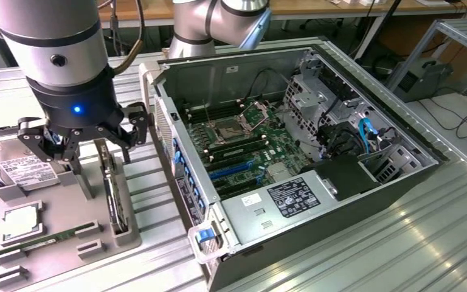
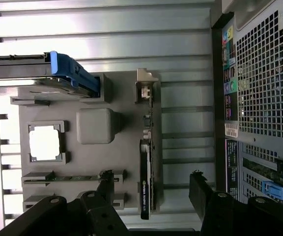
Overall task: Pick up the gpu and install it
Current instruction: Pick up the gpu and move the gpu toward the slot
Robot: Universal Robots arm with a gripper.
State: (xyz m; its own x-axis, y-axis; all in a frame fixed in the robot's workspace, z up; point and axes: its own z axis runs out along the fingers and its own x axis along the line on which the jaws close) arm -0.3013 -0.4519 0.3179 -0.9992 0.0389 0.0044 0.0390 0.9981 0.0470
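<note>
With your gripper (image 1: 87, 149) spread wide (nothing held), centre it squarely astride the upright graphics card (image 1: 114, 194), lower left of the exterior view.

The gpu (image 2: 145, 189) shows a black shroud with pale lettering. The fixture (image 2: 119, 162) is grey, the ribbed table (image 2: 107, 34) silver, the motherboard (image 1: 278, 149) green with blue slots (image 1: 233, 166).

Silver-grey tubular arm (image 1: 51, 36), 1 dark round cap (image 1: 55, 59) on its side. Black wrist collar (image 1: 75, 97), 1 blue light (image 1: 76, 110). Black gripper (image 1: 87, 149), jointed link fingers (image 1: 45, 146), small screws (image 2: 218, 195). Black cable (image 1: 140, 27) alongside.
</note>
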